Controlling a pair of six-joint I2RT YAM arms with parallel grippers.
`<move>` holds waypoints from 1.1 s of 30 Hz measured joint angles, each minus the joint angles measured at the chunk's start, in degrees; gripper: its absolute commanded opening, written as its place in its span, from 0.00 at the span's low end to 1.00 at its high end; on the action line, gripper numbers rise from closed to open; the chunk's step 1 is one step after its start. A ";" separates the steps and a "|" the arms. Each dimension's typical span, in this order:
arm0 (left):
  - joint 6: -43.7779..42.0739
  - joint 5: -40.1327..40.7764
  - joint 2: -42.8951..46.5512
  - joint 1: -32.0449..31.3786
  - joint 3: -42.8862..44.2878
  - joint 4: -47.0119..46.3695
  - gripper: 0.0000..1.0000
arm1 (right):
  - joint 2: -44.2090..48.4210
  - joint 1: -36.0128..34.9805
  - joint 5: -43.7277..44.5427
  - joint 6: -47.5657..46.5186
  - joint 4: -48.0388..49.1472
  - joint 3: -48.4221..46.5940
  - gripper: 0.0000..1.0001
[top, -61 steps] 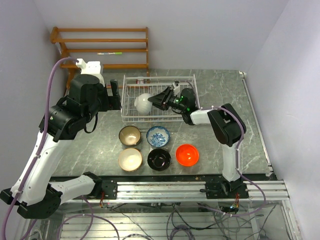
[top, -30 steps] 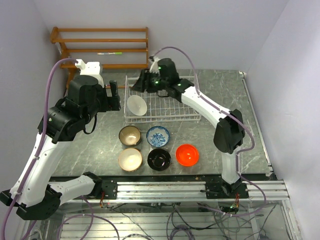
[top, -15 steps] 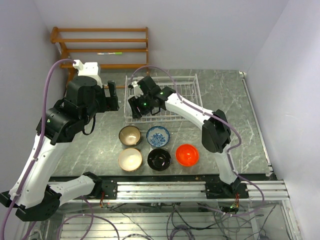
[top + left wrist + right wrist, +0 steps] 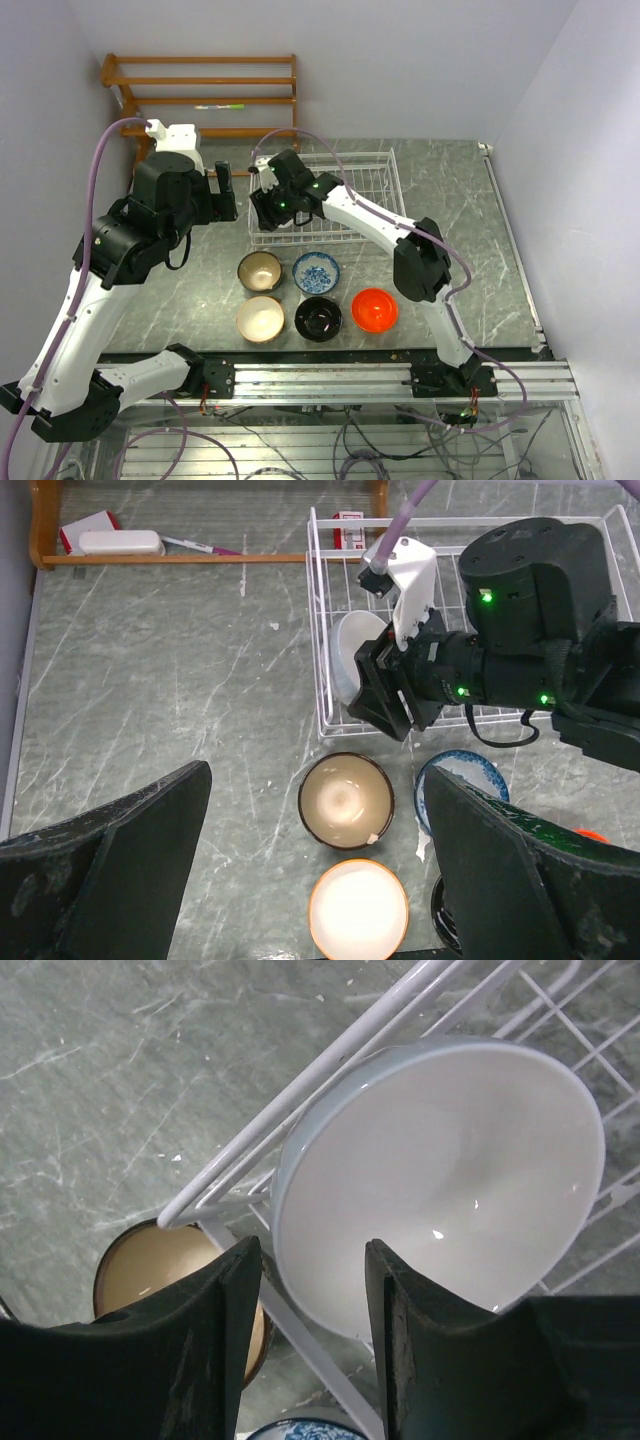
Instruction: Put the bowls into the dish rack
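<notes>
right gripper: jaws stood apart, white bowl leaned in rack just ahead | left gripper: jaws stood apart above brown bowl

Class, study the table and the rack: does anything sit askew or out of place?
Yes. The white bowl stands tipped on its edge at the left wall of the dish rack, with its opening facing sideways. It seems to lean on the wires rather than rest flat. Nothing looks spilled or broken.
</notes>
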State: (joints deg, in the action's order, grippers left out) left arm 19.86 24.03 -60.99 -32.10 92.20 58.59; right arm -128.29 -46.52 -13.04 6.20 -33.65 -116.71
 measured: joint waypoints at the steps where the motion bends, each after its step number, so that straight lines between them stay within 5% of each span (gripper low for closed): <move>1: -0.02 0.09 -0.02 0.00 0.00 0.00 0.99 | -0.52 -0.04 -0.17 0.00 0.52 -0.15 0.41; 6: -0.26 0.57 -0.24 0.00 0.00 0.02 0.99 | -1.86 -0.09 -0.52 0.55 2.21 0.00 0.14; 10: -0.57 1.31 -0.59 0.00 0.00 0.02 0.99 | -1.64 -0.50 -0.31 1.03 5.05 0.35 0.04; 21: -1.42 2.36 -1.92 0.00 1.95 0.09 0.99 | 6.03 5.44 -10.03 12.41 16.90 14.08 0.00; 28: -1.73 2.67 -3.26 0.00 3.54 0.13 0.99 | 9.11 16.28 -25.49 34.88 42.95 25.16 0.01; 33: -1.88 2.71 -3.61 0.00 3.76 0.07 0.99 | 5.95 17.46 -31.80 53.02 63.60 26.51 0.01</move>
State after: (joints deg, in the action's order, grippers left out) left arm 17.98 26.74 -64.60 -32.10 95.96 58.65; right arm -122.34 -29.06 -44.84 59.22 29.95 -90.19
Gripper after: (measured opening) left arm 0.989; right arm 0.065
